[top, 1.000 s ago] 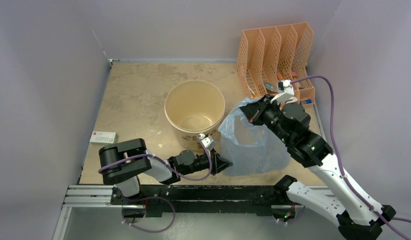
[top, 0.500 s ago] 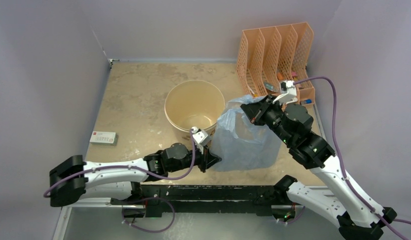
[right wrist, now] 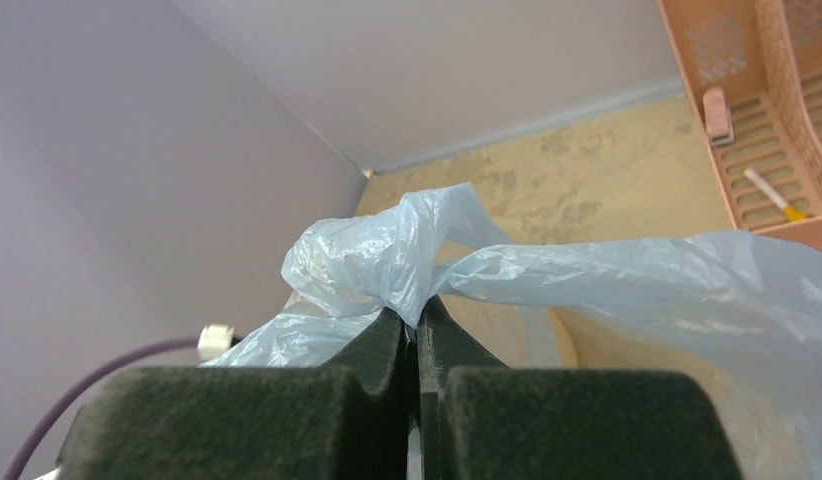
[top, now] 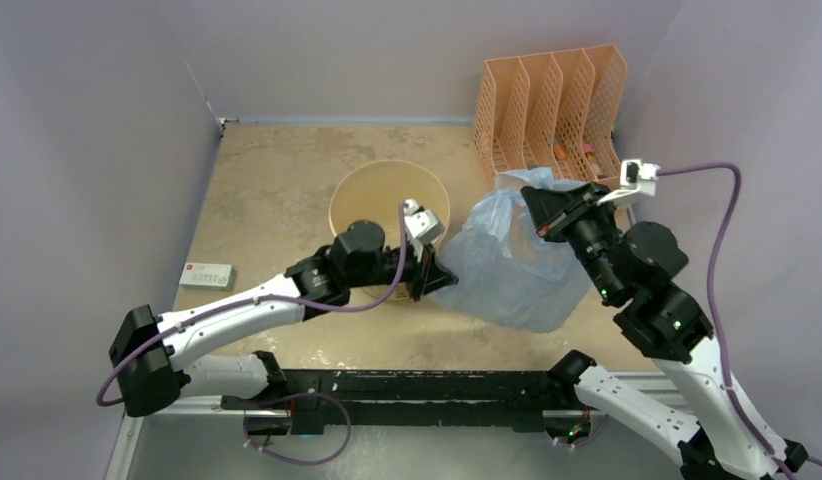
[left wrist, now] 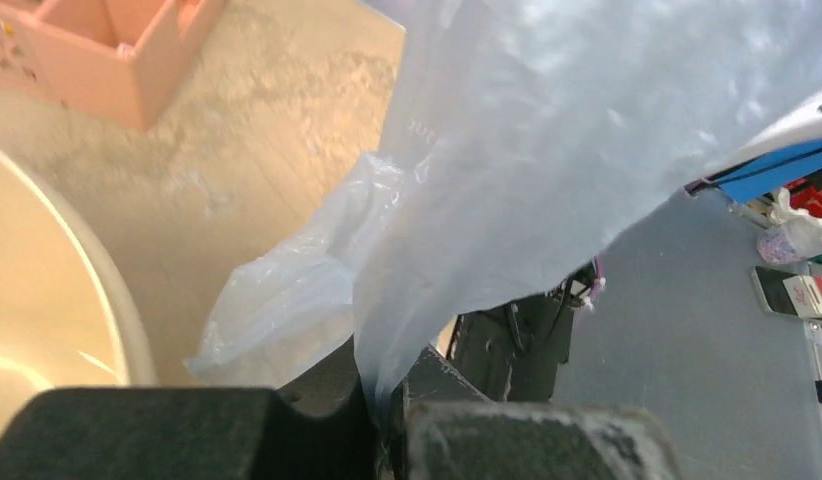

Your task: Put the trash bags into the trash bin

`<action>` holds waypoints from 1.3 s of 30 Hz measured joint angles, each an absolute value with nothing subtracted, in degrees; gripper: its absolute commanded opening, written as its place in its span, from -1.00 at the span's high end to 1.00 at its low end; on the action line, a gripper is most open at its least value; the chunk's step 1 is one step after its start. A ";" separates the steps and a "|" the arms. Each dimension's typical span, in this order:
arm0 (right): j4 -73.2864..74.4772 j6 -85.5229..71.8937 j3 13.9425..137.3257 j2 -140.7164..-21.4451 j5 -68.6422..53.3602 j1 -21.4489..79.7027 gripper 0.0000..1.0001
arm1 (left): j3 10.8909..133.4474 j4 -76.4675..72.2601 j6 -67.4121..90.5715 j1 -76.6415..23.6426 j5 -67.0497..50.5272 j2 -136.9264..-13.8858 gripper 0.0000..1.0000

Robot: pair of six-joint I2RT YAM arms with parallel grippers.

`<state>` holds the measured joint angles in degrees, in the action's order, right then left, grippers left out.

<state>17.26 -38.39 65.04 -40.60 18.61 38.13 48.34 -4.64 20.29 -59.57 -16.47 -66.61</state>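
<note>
The pale-blue translucent trash bag (top: 512,265) hangs stretched between both grippers, held above the table just right of the cream trash bin (top: 359,190). My left gripper (top: 434,275) is shut on the bag's lower left edge, beside the bin's right rim. My right gripper (top: 540,212) is shut on the bag's upper right corner, near the orange organizer. In the left wrist view the bag (left wrist: 547,150) runs into the closed jaws (left wrist: 387,405), with the bin wall (left wrist: 47,290) at left. In the right wrist view the bag (right wrist: 407,255) bunches at the closed fingertips (right wrist: 417,318).
An orange mesh file organizer (top: 547,110) with small items stands at the back right, close behind the right gripper. A small white box (top: 207,275) lies at the table's left edge. Grey walls enclose the left, back and right.
The left arm has lifted and swung toward the bin's right rim, raising the bag's lower edge. The right gripper has moved right and up, stretching the bag off the table.
</note>
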 measured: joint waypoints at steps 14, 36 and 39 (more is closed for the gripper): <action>15.62 -35.35 68.77 -34.48 17.61 38.13 1.00 | 83.00 -0.73 9.34 -47.16 -32.58 -85.78 1.00; 6.72 -36.18 63.57 -37.65 8.88 38.13 1.00 | 91.64 6.94 -8.16 -46.13 -20.03 -70.89 1.00; 5.34 -36.69 63.40 -39.90 7.18 38.13 1.00 | 91.66 7.79 -8.19 -46.15 -19.59 -68.75 1.00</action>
<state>5.34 -36.69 63.40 -39.90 7.18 38.13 91.66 7.79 -8.19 -46.15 -19.59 -68.75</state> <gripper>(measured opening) 0.007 0.008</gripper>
